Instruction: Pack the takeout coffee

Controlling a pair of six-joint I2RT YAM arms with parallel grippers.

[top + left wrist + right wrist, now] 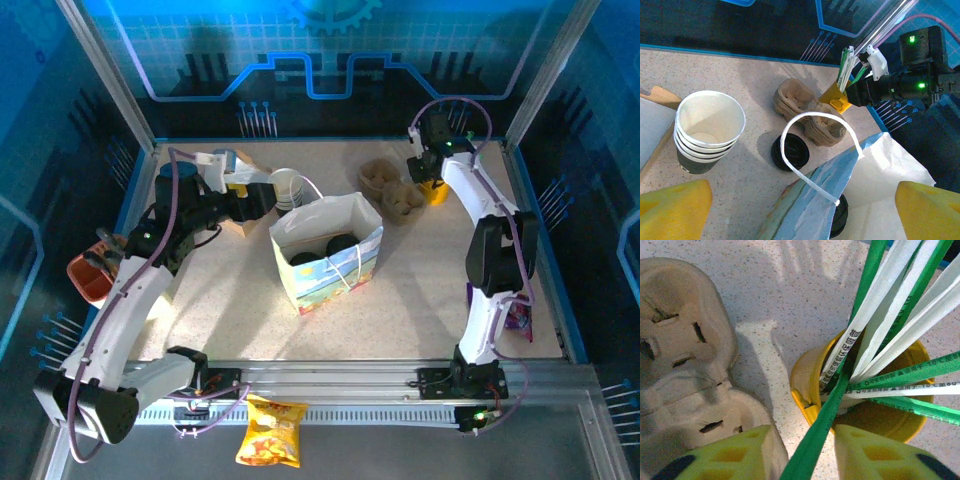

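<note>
As the coffee [340, 244] seems to sit already inside the bag [330, 282] at mid-bench, packing looks mostly done, and only extras may remain. Left jaws hang released and empty beside the bag. Right jaws straddle a green straw [812, 440] near the far right corner; I cannot tell if they grip.

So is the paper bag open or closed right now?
Open. The paper bag stands upright with its mouth spread wide, and from above you see straight down inside it.
</note>
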